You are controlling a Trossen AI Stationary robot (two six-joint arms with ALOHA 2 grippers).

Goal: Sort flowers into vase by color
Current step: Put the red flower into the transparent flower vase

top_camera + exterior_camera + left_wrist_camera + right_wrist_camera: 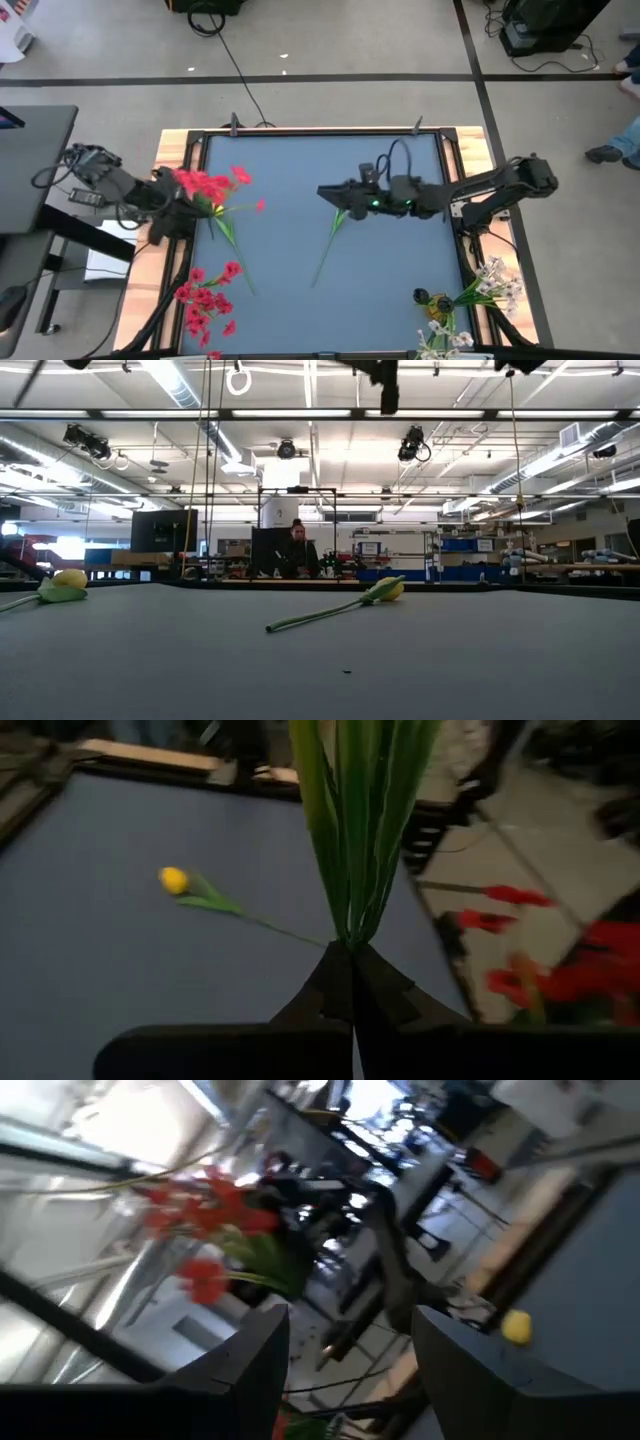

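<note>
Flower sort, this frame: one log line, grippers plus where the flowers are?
left gripper: shut on red flower stem | right gripper: open, above table middle | yellow tulip: on table | white flowers: right corner

bench (300, 200): matt blue-grey top, smooth, pale wood rim | red blossom cluster (205, 185): cloth-like petals, green plastic-looking stem | yellow tulip (385, 591): smooth, matt | left gripper (352, 982): matt black plastic-looking jaws
</note>
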